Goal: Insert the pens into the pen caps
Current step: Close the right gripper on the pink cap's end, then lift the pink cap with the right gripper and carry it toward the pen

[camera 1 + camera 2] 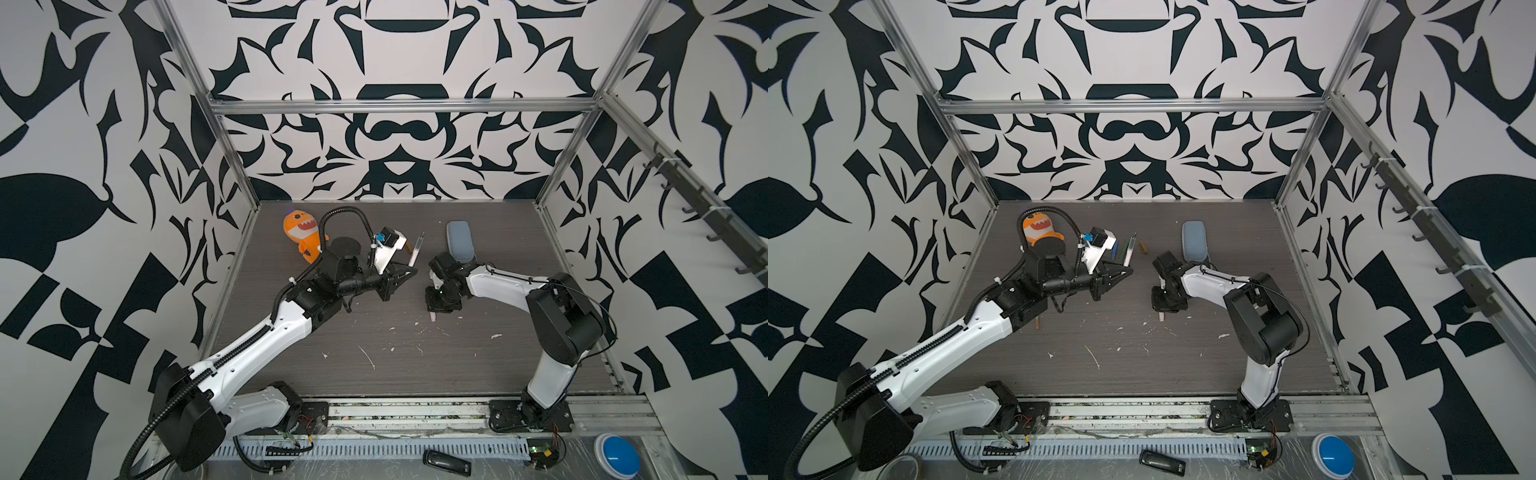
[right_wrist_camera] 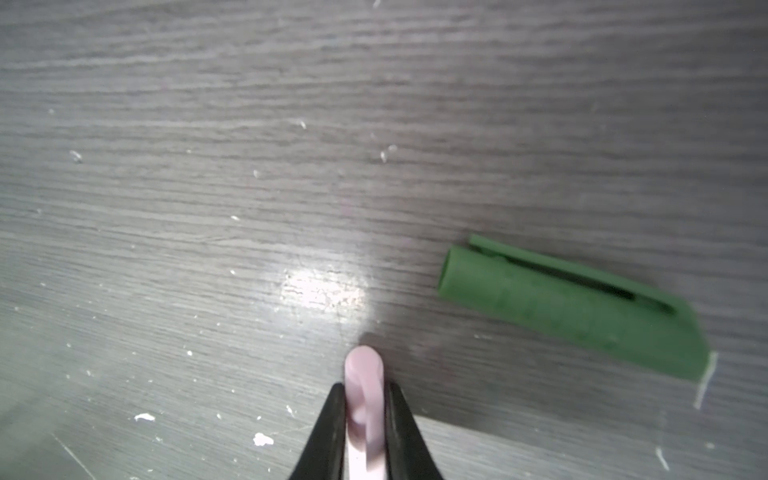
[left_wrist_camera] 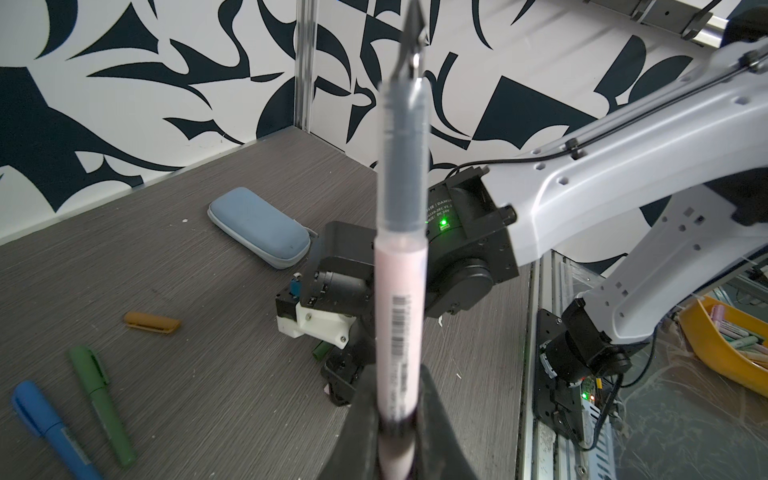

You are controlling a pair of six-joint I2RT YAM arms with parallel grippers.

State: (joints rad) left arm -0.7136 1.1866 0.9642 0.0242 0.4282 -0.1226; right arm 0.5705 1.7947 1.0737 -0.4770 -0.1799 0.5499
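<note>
Left jaws clamp the pink pen [image 1: 1130, 250], right jaws clamp the pink cap [image 1: 1160, 317] at its 5 o'clock in a top view, low by the table [image 1: 1183, 365]; line them up straight, then push gently.

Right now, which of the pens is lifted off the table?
The white-pink pen: it alone is clamped in the left gripper, dark tip bare. The blue pen and green pen lie flat on the table.

The white-pink pen [image 3: 400, 316] carries a barcode at mid-frame, its small print too blurred to read; the black motor housing [image 3: 461, 208] behind it reads "DAMIA", cut off, and "DC 24V". Nothing else is legible.
</note>
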